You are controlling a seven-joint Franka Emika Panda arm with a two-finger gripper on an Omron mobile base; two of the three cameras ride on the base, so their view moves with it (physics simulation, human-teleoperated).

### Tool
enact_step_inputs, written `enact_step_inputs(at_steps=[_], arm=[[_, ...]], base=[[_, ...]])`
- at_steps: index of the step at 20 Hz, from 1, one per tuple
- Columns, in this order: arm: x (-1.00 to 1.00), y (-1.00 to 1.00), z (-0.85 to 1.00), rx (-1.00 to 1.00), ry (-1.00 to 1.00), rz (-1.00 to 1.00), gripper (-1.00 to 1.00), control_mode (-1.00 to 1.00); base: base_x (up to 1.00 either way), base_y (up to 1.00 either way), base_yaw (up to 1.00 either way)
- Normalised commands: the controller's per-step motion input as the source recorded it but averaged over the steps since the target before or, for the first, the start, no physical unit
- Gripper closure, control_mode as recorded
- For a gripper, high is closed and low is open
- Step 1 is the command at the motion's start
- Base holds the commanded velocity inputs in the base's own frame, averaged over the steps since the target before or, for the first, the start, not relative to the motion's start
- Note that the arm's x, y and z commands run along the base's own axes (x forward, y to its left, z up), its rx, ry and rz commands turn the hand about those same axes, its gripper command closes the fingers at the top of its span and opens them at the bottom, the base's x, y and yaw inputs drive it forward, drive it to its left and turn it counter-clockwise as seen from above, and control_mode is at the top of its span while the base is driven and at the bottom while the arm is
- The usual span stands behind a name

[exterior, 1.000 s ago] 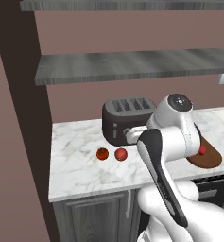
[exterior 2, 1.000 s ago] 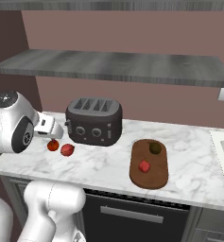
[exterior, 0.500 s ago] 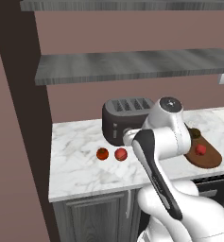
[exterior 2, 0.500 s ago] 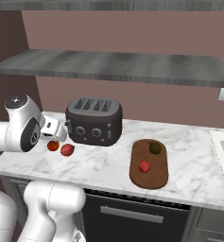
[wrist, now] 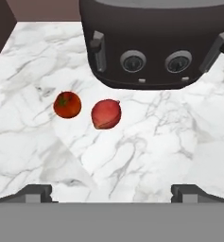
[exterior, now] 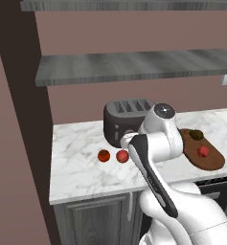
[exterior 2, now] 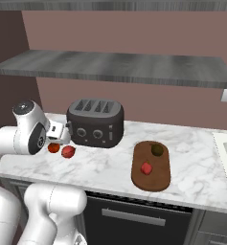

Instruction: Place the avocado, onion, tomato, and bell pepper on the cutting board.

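Note:
The dark reddish-brown cutting board point(exterior 2: 155, 182) point(exterior: 214, 163) lies right of the toaster. On it sit the olive-brown avocado point(exterior 2: 157, 150) point(exterior: 197, 135) and a small red piece point(exterior 2: 146, 168) point(exterior: 203, 151), likely the bell pepper. On the marble in front of the toaster's left end lie the orange-red tomato point(wrist: 67, 104) point(exterior 2: 53, 148) point(exterior: 103, 155) and the pinkish-red onion point(wrist: 106, 114) point(exterior 2: 68, 151) point(exterior: 122, 156). My gripper point(wrist: 111, 191) point(exterior 2: 60, 137) hangs open above the counter, just short of these two, with nothing between its fingers.
The dark four-slot toaster point(wrist: 156, 42) point(exterior 2: 96, 123) stands right behind the tomato and onion. A grey shelf point(exterior 2: 115, 67) runs above the counter. A sink edge point(exterior 2: 226, 149) shows at far right. A dark wall panel point(exterior: 19, 119) bounds the counter's left end.
The arm has reached forward and down at the toaster's left front above the tomato and onion. More of the board now shows in the left base view.

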Motion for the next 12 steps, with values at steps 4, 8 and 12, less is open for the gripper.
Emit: enact_step_inputs(at_steps=[4, 8, 12], arm=[[0.35, 0.00, -0.16, 0.00, 0.00, 0.00, -1.00, -1.00], [0.29, 0.04, -0.18, 0.00, 0.02, 0.00, -1.00, -1.00], [0.18, 0.08, -0.25, 0.00, 0.04, 0.00, -1.00, -1.00]], base=[[0.00, 0.00, 0.00], [0.00, 0.00, 0.00], [0.00, 0.00, 0.00]])
